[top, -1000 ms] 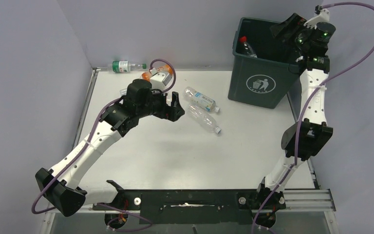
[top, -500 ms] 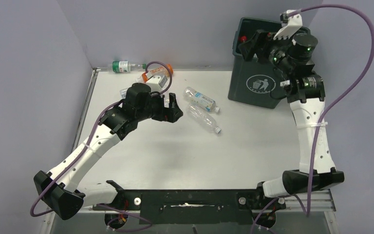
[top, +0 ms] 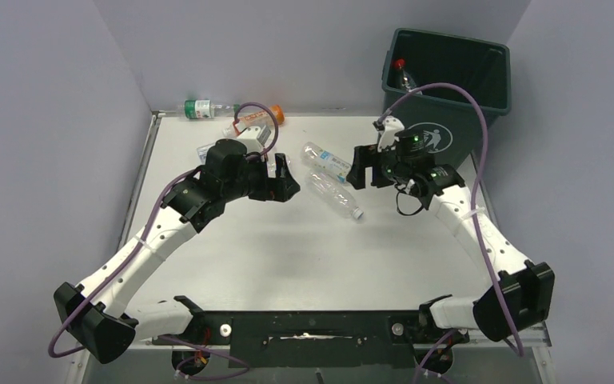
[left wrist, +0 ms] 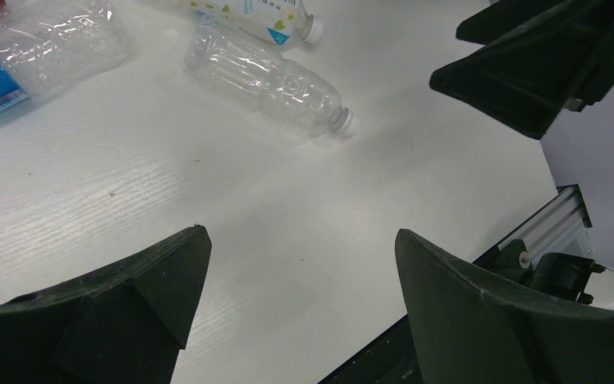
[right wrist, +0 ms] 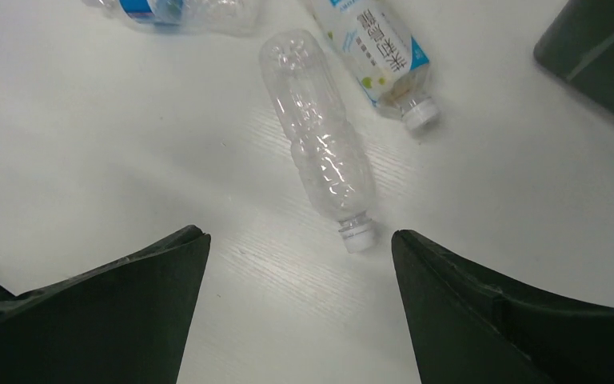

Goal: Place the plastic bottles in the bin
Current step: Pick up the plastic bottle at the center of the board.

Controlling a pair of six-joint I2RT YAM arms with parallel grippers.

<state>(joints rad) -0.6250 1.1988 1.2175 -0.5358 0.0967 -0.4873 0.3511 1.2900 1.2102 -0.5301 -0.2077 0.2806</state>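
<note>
Near the middle of the white table (top: 288,256), lying on its side: a clear, unlabelled plastic bottle (top: 334,196), white-capped neck toward the near right. Just beside it on the far side, also lying flat: a clear plastic bottle with a white label printed in blue and green (top: 329,163), cap pointing right. Neither touched by any finger. Left of that pair, above the table: the left tool (top: 288,178), black, released, fingers spread wide with nothing between them, tips aimed rightward at the two bottles. Right of the pair, between them and the bin: the right tool (top: 361,170), likewise released, spread wide and empty. Looks down, in its wrist view, on the unlabelled bottle (right wrist: 320,152) ahead of the gap, the labelled one (right wrist: 380,52) just beyond. At the table's far right corner: the large dark green square plastic bin (top: 448,60), upright, the white litter-person symbol on its front partly hidden by the right arm (top: 480,232). Inside it, against the left wall: a clear plastic bottle with a red cap (top: 401,74). Behind the left arm (top: 160,232), near the far edge: an orange plastic bottle with a pale label (top: 257,120), only partly in sight. Past the far left corner, against the wall: a clear plastic bottle with a green label (top: 204,109), on its side. At the top left of the left wrist view: a crumpled clear plastic bottle with a blue label (left wrist: 16,48), cut off by the frame edge.
</note>
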